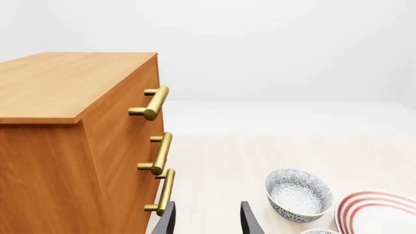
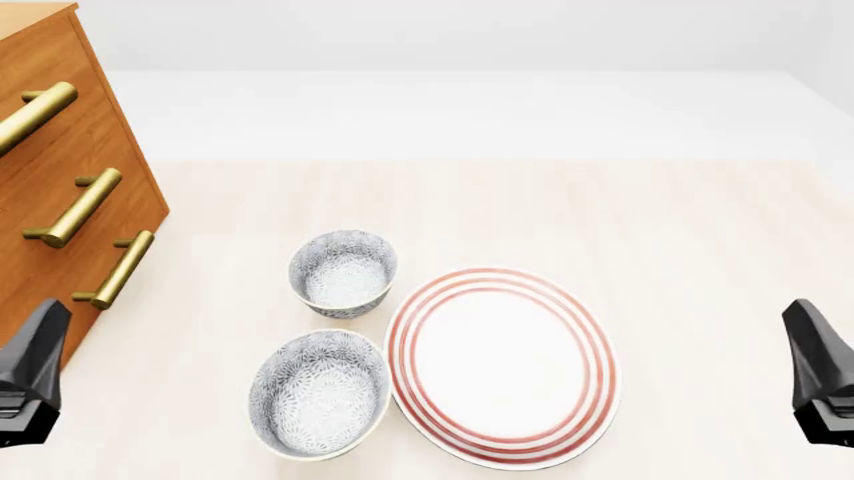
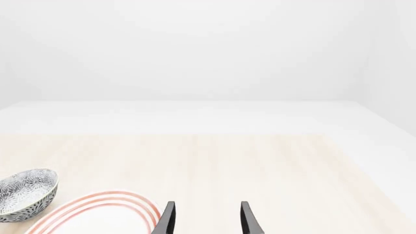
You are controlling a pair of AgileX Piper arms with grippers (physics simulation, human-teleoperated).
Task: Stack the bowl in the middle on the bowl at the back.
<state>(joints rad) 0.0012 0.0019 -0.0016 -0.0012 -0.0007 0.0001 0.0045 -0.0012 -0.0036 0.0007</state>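
In the front view the bowl in the middle [image 2: 320, 393], wide, shallow and grey-speckled, sits nearest me, left of the plate. Only its rim [image 1: 320, 231] shows in the left wrist view. Just behind it stands the bowl at the back [image 2: 343, 272], narrower and deeper; it also shows as a bowl [image 1: 299, 194] in the left wrist view and a bowl [image 3: 26, 195] in the right wrist view. My left gripper [image 2: 51, 318] hovers low at the left edge, open and empty [image 1: 208, 219]. Far right, my right gripper [image 2: 801, 318] is open and empty too [image 3: 206, 219].
A large red-ringed white plate [image 2: 503, 365] lies right of both bowls, touching or nearly touching the nearer one. A wooden drawer cabinet [image 2: 54, 180] with brass handles [image 1: 159, 153] stands at the left, close beside my left gripper. The light wood table [image 2: 667, 230] stretches back and right.
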